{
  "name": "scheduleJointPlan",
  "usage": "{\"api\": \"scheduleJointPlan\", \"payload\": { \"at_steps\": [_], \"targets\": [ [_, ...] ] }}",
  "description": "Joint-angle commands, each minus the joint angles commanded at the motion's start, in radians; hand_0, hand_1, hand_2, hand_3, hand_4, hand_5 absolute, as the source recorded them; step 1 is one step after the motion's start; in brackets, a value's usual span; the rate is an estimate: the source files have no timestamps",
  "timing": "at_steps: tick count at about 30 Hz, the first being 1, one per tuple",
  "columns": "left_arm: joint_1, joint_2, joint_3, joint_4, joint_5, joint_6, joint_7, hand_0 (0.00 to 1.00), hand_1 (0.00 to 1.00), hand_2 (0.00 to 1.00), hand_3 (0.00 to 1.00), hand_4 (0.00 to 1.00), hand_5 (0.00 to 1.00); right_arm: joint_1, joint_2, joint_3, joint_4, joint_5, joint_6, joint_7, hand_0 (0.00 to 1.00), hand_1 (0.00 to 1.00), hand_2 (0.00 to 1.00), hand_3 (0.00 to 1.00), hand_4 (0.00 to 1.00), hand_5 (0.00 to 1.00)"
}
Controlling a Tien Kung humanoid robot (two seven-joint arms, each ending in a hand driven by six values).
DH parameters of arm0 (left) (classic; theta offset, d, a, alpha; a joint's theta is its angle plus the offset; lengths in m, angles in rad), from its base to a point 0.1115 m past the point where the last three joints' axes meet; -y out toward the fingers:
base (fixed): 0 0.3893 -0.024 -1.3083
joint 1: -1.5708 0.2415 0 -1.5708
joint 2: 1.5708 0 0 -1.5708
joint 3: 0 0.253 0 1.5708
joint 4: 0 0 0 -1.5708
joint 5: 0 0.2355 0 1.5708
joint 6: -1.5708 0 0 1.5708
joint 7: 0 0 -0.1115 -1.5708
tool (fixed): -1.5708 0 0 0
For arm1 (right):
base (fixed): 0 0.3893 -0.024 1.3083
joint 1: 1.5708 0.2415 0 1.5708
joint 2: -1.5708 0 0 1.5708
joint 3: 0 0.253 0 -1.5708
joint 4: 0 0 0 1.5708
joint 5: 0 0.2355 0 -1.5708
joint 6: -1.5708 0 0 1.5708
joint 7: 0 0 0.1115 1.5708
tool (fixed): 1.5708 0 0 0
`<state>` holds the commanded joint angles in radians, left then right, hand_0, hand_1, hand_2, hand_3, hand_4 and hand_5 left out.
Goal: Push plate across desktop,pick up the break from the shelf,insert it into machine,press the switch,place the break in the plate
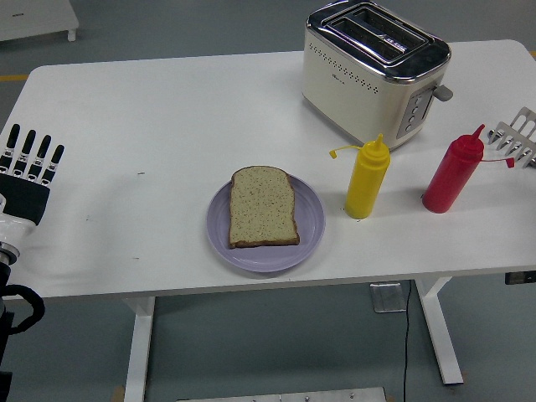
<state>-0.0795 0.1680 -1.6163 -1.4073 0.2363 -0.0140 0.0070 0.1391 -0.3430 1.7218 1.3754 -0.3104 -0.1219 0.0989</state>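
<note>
A slice of brown bread lies flat on a lilac plate near the table's front edge, in the middle. The cream and chrome toaster stands at the back right with both slots empty and its lever on the right end. My left hand hovers over the table's left edge, fingers straight and spread, holding nothing, far from the plate. A metal wire shelf pokes in at the right edge. My right hand is out of sight.
A yellow squeeze bottle stands just right of the plate. A red squeeze bottle stands farther right, close to the wire shelf. The white table has bare surface at left and back.
</note>
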Motion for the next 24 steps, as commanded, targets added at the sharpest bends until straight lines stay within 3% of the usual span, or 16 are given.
{"api": "scheduleJointPlan", "payload": {
  "at_steps": [24],
  "targets": [
    [0.001,0.000,0.003,0.003,-0.004,0.005,0.000,0.815,0.860,0.936,0.832,0.608,0.998,0.000,0.003,0.009,-0.005,0.001,0.004,-0.001,0.728,0.688,0.705,0.691,0.496,0.527]
  ]
}}
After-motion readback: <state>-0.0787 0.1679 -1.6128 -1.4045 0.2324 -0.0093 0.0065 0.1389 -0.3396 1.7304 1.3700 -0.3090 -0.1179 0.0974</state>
